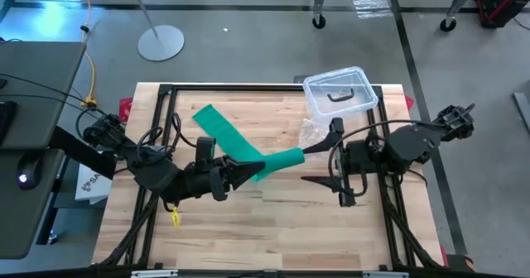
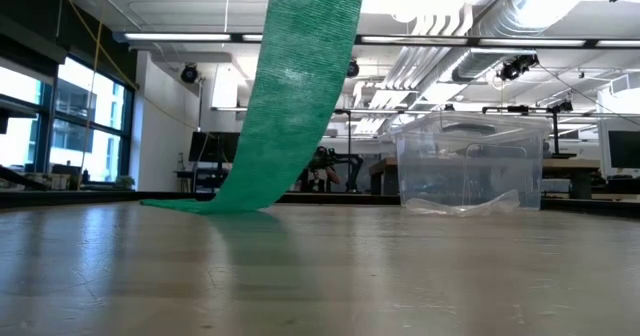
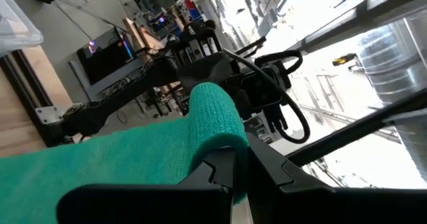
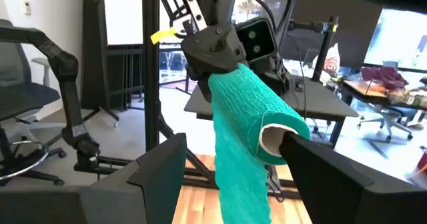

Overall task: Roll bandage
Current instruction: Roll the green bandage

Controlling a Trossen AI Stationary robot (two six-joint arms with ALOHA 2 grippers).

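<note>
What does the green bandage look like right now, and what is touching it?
The bandage is a long green strip of woven, stretchy-looking fabric. One end lies flat on the wooden table; from there it rises into the air. Its raised end is wound into a small roll around a pale core. The left gripper is shut on it, and the right gripper, jaws wide, touches the roll's other end. Nothing else touches it.

The left gripper [image 1: 248,173] was held clamped shut, pointed rightward above mid-counter. The right gripper [image 1: 323,164] was held facing it, fingers [image 4: 333,174] spread wide.
</note>
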